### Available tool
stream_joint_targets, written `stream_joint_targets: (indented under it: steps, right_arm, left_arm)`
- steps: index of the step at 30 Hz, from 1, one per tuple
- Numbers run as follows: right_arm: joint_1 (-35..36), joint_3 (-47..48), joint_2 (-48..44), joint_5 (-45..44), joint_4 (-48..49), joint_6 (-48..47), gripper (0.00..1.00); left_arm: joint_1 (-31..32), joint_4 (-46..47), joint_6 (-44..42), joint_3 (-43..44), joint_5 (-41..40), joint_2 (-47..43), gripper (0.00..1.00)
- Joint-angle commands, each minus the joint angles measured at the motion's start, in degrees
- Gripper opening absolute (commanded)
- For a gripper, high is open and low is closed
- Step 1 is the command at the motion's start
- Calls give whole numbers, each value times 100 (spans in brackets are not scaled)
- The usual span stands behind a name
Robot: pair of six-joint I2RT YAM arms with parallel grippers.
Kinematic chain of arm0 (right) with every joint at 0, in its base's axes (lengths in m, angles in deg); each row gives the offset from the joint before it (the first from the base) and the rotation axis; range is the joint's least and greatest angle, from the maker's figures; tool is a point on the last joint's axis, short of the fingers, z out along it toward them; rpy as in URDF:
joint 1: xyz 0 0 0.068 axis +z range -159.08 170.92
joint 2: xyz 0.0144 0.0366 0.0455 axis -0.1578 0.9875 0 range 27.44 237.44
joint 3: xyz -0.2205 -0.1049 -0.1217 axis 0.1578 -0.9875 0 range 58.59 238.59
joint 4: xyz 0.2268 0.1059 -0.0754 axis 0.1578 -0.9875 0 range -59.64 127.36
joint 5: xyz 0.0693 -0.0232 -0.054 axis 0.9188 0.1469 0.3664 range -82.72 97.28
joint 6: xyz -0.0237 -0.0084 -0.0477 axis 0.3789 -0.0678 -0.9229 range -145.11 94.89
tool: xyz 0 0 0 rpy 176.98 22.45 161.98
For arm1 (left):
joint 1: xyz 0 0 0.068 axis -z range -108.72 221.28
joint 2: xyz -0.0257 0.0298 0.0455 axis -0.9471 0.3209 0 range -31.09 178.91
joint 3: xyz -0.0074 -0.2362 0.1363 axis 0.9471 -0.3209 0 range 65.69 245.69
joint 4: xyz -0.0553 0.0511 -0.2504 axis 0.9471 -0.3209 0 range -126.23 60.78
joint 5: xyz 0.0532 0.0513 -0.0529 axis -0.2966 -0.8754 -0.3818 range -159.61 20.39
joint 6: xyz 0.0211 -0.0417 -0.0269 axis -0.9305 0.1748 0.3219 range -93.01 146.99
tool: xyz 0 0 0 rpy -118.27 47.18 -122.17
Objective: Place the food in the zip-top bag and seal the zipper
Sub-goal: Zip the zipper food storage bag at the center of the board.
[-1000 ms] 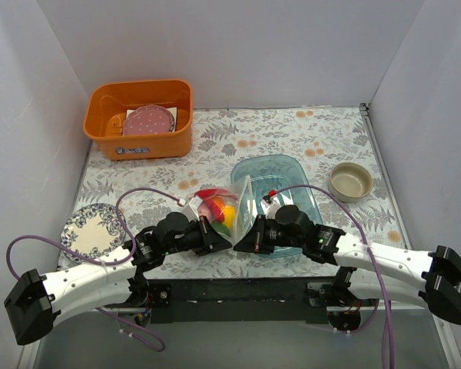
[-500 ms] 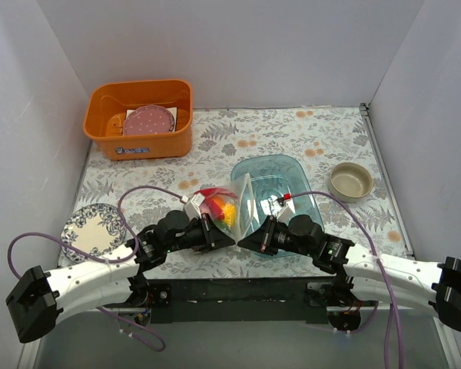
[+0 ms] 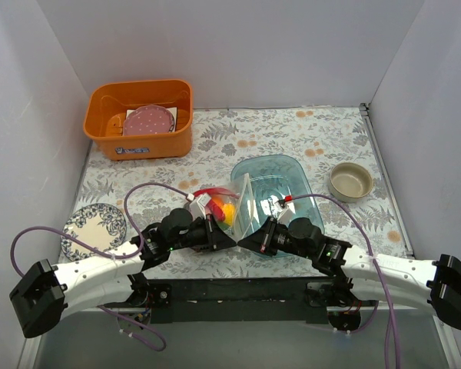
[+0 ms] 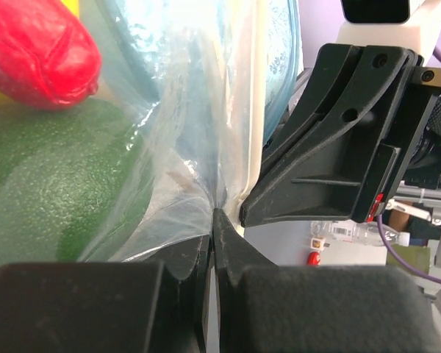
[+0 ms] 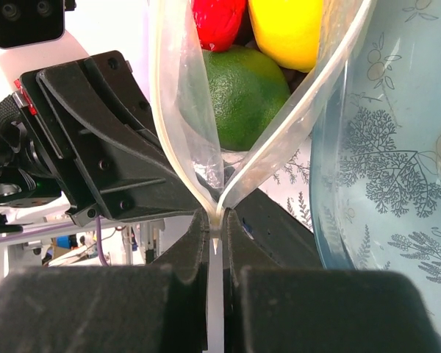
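The clear zip-top bag [image 3: 234, 209] stands between my two grippers, holding the food: a red chili [image 4: 33, 51], a green round fruit [image 5: 242, 92] and a yellow lemon [image 5: 287, 29]. My left gripper [image 3: 229, 240] is shut on the bag's near corner [image 4: 206, 213]. My right gripper [image 3: 244, 241] is shut on the zipper strip [image 5: 217, 209] at the same near end, where the strip's two sides meet. Above that pinch the mouth spreads open in a V. The two grippers nearly touch.
A translucent blue oval tray [image 3: 288, 181] lies right behind the bag. A beige bowl [image 3: 350, 181] sits at right. An orange bin [image 3: 111, 123] with a pink dotted plate [image 3: 148, 121] stands back left. A blue patterned plate [image 3: 92, 227] lies at left.
Both grippers stayed pinched at the bag's near end. The right arm drew back slightly early on; the left arm shifted slightly right. The bag barely moved.
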Motion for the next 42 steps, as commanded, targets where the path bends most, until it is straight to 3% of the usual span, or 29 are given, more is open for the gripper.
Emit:
stream_joint_targets:
  steps: [1,7,32,42]
  right_arm:
    - [-74,25,-38,-785,730,25,1]
    - [-74,-37,-82,-908,748,25,1]
    - [-206,218,138,-1067,967,-362,1]
    - [-215,675,-29,-1637,599,-766,1]
  left_arm:
    - [62,-455,-413,65,607,29,0]
    - [53,-543,-720,126,949,214,0]
    - [53,-956,-1142,144,1011,161,0]
    - [53,-1017,-1151,21,1099,12,0]
